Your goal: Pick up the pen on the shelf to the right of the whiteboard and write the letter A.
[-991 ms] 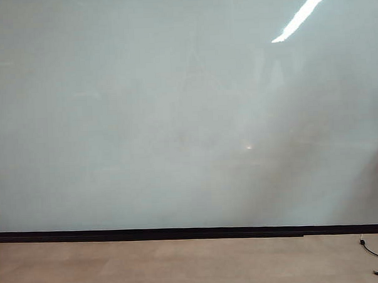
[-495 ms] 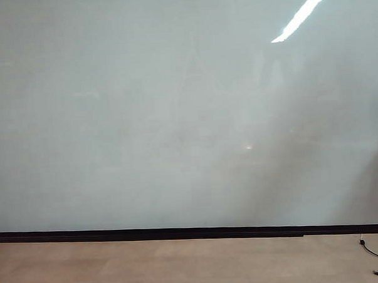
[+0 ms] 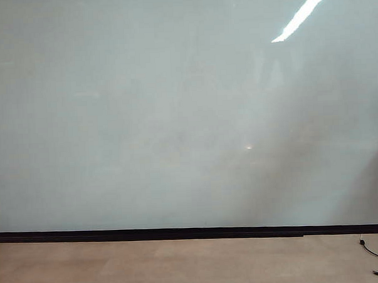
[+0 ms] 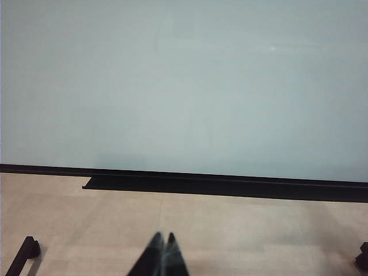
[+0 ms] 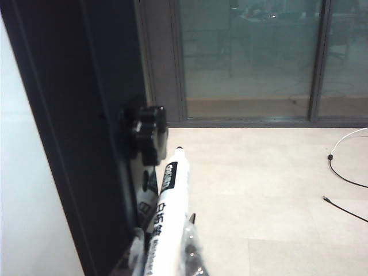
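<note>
The pen (image 5: 169,213), a white barrel with black print and a dark tip, stands between the fingers of my right gripper (image 5: 165,256), which is shut on it. It is beside a black upright frame (image 5: 75,115) with a black knob (image 5: 146,129), at the edge of the whiteboard (image 5: 23,172). I cannot make out the shelf itself. The whiteboard (image 3: 175,117) fills the exterior view, bare of marks, so no letter A shows, and neither arm is in that view. My left gripper (image 4: 164,237) is shut and empty over the tan floor, facing the whiteboard (image 4: 184,86).
A black strip (image 3: 180,232) runs along the board's lower edge above the tan floor (image 3: 182,267). A thin cable (image 3: 377,253) lies at the right; the same kind of cable (image 5: 345,172) shows near glass doors (image 5: 253,57). A black foot (image 4: 23,256) stands on the floor.
</note>
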